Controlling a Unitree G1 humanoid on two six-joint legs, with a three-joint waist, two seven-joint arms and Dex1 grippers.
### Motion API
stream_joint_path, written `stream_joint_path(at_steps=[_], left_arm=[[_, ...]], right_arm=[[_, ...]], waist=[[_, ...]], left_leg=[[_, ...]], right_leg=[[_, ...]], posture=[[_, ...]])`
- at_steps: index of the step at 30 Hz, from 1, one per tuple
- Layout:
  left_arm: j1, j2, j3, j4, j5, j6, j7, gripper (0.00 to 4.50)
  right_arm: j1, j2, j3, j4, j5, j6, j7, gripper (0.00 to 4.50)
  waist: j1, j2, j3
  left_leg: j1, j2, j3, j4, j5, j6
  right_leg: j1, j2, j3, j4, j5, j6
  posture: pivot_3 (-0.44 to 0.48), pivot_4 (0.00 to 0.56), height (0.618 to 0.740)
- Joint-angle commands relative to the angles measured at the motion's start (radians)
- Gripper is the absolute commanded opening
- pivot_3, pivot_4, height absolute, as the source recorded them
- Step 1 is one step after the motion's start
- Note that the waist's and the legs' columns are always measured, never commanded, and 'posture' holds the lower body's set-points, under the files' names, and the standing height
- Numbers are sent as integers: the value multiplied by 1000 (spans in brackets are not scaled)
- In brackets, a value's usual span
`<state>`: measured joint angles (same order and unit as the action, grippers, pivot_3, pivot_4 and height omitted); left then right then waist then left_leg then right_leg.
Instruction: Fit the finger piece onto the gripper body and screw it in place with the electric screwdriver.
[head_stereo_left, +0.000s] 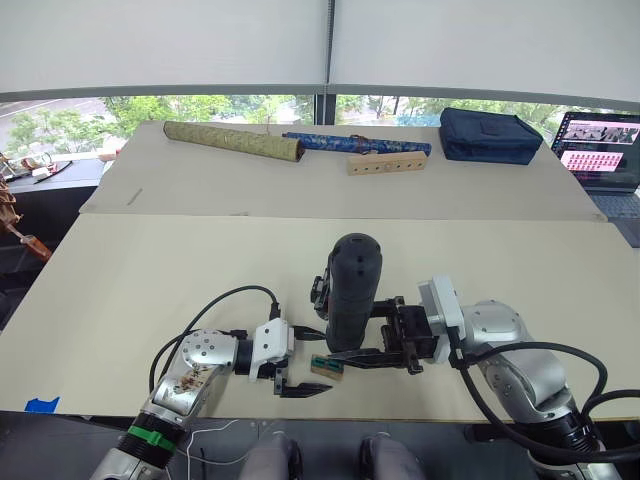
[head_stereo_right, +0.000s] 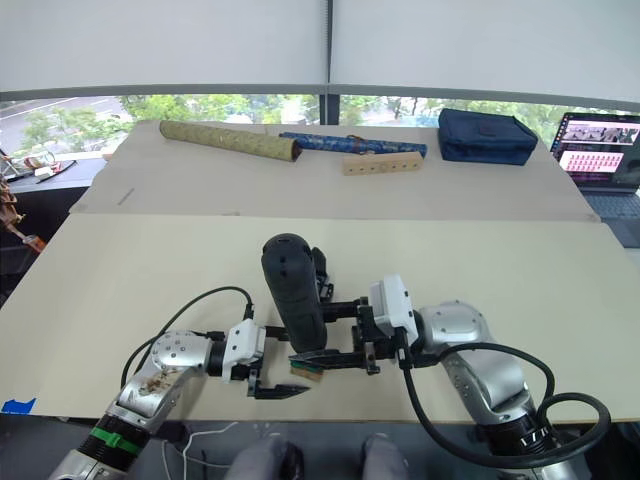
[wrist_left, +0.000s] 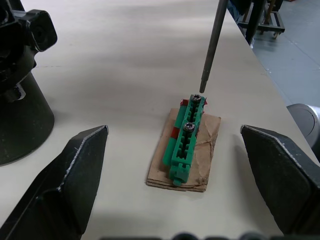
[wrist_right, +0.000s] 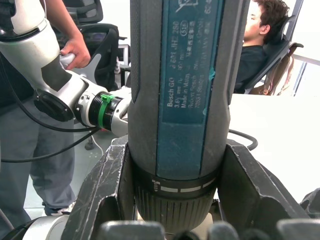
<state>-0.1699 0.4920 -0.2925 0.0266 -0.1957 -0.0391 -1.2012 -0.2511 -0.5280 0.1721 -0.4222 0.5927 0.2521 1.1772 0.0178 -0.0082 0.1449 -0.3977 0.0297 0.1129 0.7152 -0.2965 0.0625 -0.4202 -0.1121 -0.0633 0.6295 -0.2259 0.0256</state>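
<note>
Upright in the right gripper (wrist_right: 175, 200), the screwdriver (head_stereo_left: 352, 290) is clamped low on its barrel, one black finger (wrist_right: 107, 185) pressed to each side of the collar. Its thin metal bit (wrist_left: 212, 45) comes down onto the first of two screw heads on a small green holder (wrist_left: 186, 140), which lies on a tan cardboard scrap (wrist_left: 202, 160) on the table (head_stereo_left: 150, 290). That holder sits between the spread fingers of the left gripper (wrist_left: 175, 165), whose fingers (wrist_left: 70, 175) stand wide apart and touch nothing; from the head camera this gripper (head_stereo_left: 290, 385) rests near the table's front edge, just left of the screwdriver. Beside the left gripper's own left finger stands the gripper body (wrist_left: 22, 85), its round dark base on the table, close behind the screwdriver in the head views (head_stereo_left: 320, 292). Behind the robot, the right wrist view shows a person standing with a hand (wrist_right: 75, 50) out and another person seated in a chair.
</note>
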Motion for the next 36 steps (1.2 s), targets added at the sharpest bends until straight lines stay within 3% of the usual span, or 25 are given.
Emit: stream_joint_path(at_steps=[1,36], left_arm=[[37,1,-42,33,17,31,-2,4500],[26,2,-37,37,15,34,0,4500]], right_arm=[[-1,-1,-21,-28,17,-22,4,1904],[-1,11,5,-17,-21,-31,1,1904]], waist=[[0,0,0],[0,0,0]], left_leg=[[0,0,0,0,0,0],[0,0,0,0,-1,2]], right_leg=[[0,0,0,0,0,0],[0,0,0,0,0,0]], posture=[[0,150,740],[0,150,740]])
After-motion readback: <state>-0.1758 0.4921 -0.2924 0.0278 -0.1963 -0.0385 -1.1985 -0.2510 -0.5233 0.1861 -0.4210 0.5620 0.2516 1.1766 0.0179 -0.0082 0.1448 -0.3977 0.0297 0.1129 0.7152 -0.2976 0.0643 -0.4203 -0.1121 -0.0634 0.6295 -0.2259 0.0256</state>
